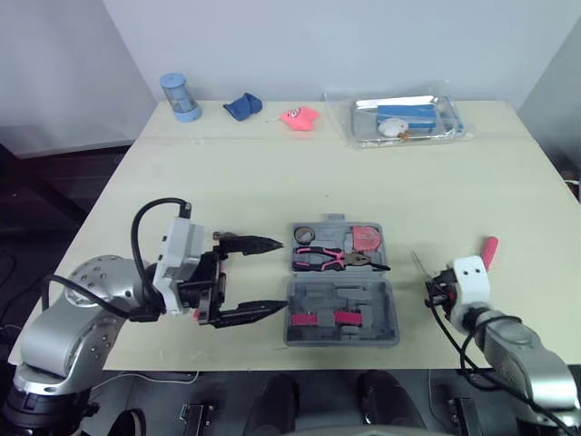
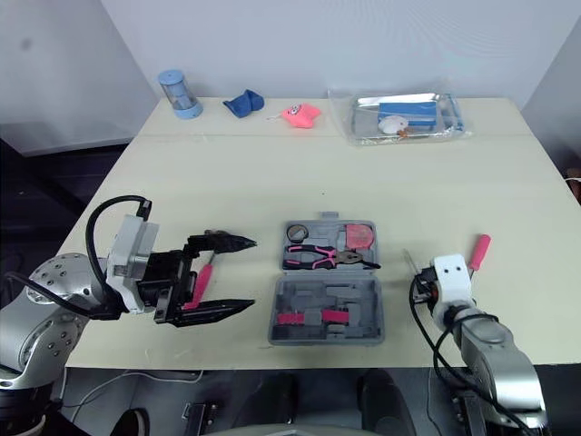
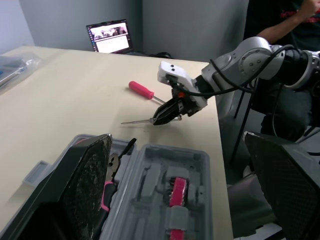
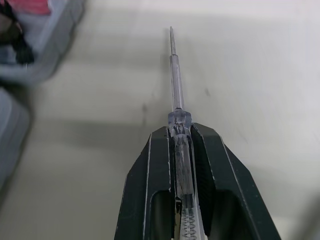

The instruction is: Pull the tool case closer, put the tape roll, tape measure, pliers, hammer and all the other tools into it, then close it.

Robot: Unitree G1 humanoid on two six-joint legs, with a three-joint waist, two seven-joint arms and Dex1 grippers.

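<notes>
The open case (image 1: 341, 313) lies at the table's (image 1: 272, 173) front edge, with pliers (image 1: 331, 259) in its far half. Just left of it, the left gripper (image 1: 277, 275) hovers with its fingers spread wide. To the right, the right gripper (image 4: 180, 135) pinches a clear screwdriver (image 4: 176, 90), and a pink screwdriver (image 1: 488, 250) lies near it.

wall (image 1: 318, 41): plain, pale grey | floor (image 1: 45, 195): dark, left of the table | table (image 1: 272, 173): wide, cream top, evenly lit | laptop (image 3: 110, 37): open, screen lit, at the table's edge
</notes>
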